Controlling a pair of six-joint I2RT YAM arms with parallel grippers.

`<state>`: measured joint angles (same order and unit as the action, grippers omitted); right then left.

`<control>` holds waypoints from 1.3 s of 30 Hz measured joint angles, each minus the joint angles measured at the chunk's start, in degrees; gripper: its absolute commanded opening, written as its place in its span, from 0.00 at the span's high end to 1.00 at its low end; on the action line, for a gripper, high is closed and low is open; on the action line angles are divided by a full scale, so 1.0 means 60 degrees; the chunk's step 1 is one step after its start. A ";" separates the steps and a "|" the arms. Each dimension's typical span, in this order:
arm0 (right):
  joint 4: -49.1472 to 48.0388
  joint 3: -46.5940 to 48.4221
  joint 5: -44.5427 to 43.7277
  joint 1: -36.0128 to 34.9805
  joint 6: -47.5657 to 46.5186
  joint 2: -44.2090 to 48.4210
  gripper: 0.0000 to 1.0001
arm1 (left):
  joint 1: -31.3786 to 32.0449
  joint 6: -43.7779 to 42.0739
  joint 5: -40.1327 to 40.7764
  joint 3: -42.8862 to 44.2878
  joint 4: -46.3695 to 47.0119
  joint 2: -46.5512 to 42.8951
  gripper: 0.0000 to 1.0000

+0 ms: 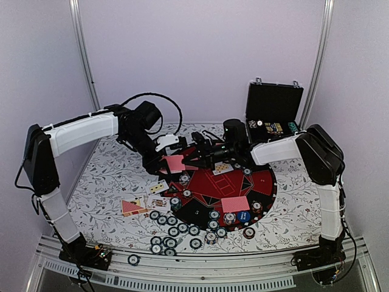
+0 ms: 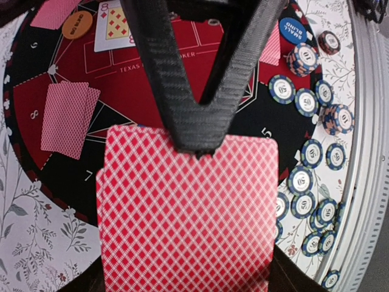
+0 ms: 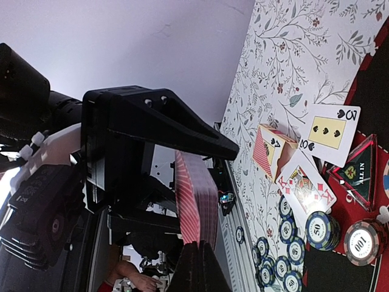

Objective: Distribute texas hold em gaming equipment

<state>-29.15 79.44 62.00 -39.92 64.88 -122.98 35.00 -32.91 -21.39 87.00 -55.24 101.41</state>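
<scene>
My left gripper (image 1: 173,163) is shut on a deck of pink-red-backed playing cards (image 2: 188,213), held above the mat's left rim. My right gripper (image 1: 196,159) reaches in from the right, its black fingers (image 2: 182,91) shut just beside the deck's far edge. In the right wrist view the deck (image 3: 197,201) stands edge-on with the right gripper (image 3: 200,249) shut just beside its lower edge. Two face-down cards (image 2: 65,115) and another pair (image 1: 235,204) lie on the mat. Poker chips (image 1: 173,231) are strewn along the front. The blue button (image 2: 292,27) and orange button (image 2: 77,25) sit on the mat.
The round red-and-black mat (image 1: 261,182) fills the table's middle. An open black case (image 1: 273,109) stands at the back right. Face-up cards (image 1: 158,187) and a card box (image 1: 132,207) lie left of the mat. One chip (image 1: 133,260) rests on the front rail.
</scene>
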 measured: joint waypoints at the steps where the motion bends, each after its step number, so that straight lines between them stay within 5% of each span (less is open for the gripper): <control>1: 0.0044 0.0000 -0.0004 0.0000 -0.0051 0.0004 0.92 | 0.0000 -0.0004 -0.0004 -0.0011 0.0007 0.0000 0.86; 4: 0.0255 0.0000 -0.0040 0.0004 -0.0219 0.0036 0.55 | 0.0000 -0.0004 0.0018 -0.0069 -0.0007 0.0000 0.86; 9: 0.0776 -0.0036 -0.0164 0.0095 -0.0437 0.0051 0.27 | -0.0036 0.0000 0.0087 -0.0080 -0.0153 -0.0018 0.86; 24: 0.1137 0.1774 -0.0251 -0.0732 -0.0248 -0.0991 0.31 | -0.0040 0.0000 0.0069 -0.0025 -0.0208 -0.0018 0.86; 39: -0.0058 0.1803 -0.0058 -0.0849 0.0783 -0.1483 0.62 | -0.0044 0.0000 0.0029 0.0004 -0.0233 -0.0026 0.85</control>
<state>-29.50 90.26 61.65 -45.01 69.58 -131.87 34.74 -32.91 -21.21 87.02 -56.64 101.25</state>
